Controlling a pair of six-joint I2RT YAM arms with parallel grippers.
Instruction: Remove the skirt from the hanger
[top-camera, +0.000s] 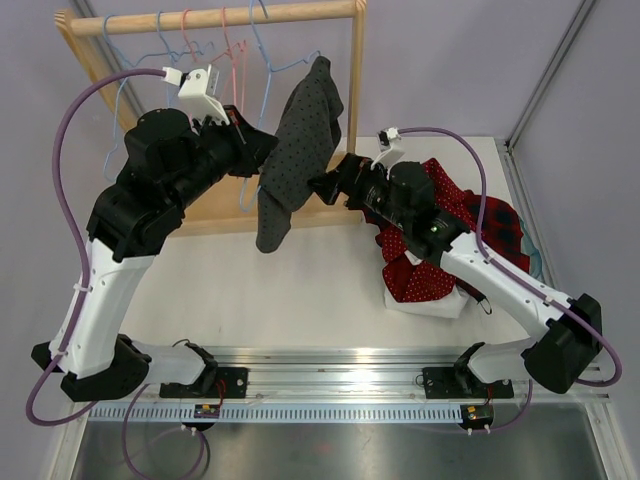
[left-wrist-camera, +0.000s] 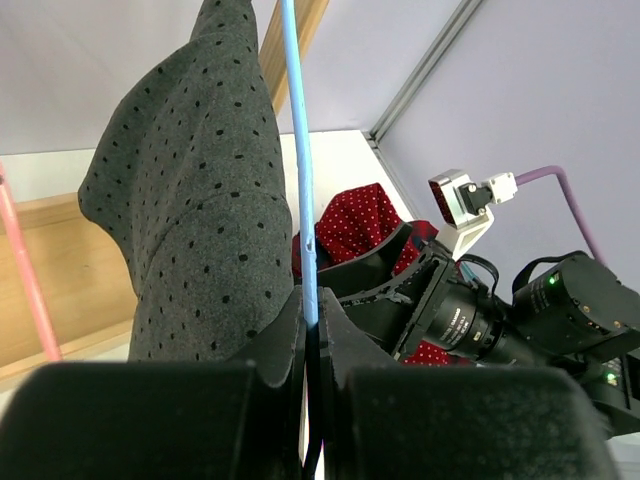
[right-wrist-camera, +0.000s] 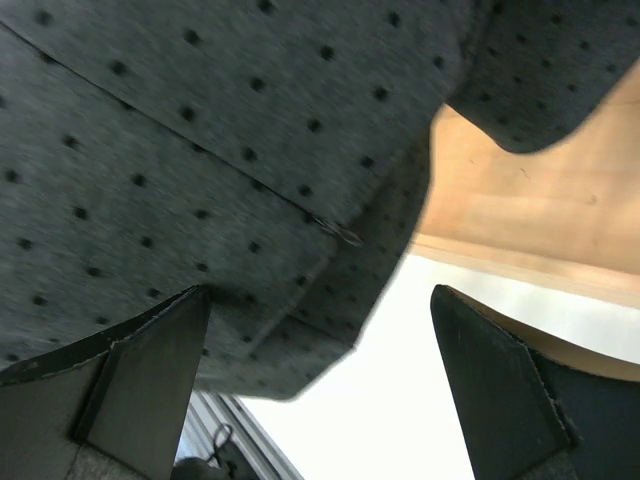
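Grey black-dotted felt-like skirt hangs on thin light-blue wire hanger. In top view its long axis runs from waist at 1 o'clock to hem at 7 o'clock.

L pincer is clamped tight on hanger wire, at skirt's 9 o'clock. R pincer gapes fully w/ nothing held, at skirt's 3 o'clock edge.

Open white tabletop lies toward 6 o'clock. Wooden rack stands behind, w/ red dotted clothes pile at 3 o'clock.
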